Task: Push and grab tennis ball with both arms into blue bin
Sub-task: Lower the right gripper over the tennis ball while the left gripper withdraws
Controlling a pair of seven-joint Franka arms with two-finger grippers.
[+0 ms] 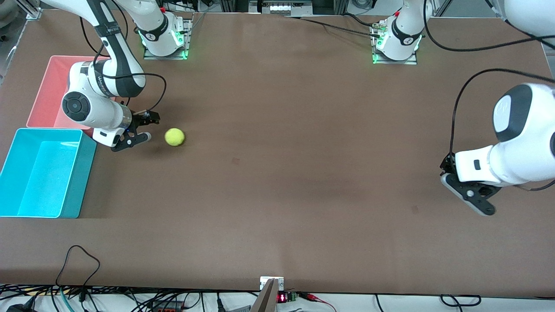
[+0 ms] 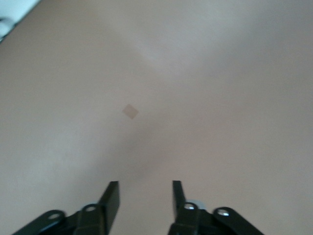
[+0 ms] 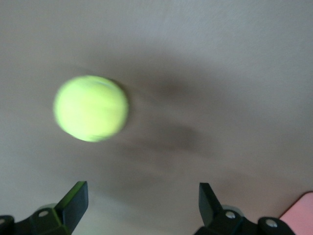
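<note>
The left gripper (image 1: 470,197) hung high over bare brown table (image 1: 277,182) toward the left arm's end, its fingers (image 2: 111,198) parted with nothing between them. The blue bin (image 1: 26,208) sat at the right arm's end, the pink bin (image 1: 43,95) just beside it and farther from the front camera. The tennis ball (image 1: 174,137) lay on the table close to the right gripper (image 1: 141,126), whose fingers (image 3: 76,198) were spread wide and clear of it. The lettering on the right arm was too small to read.
</note>
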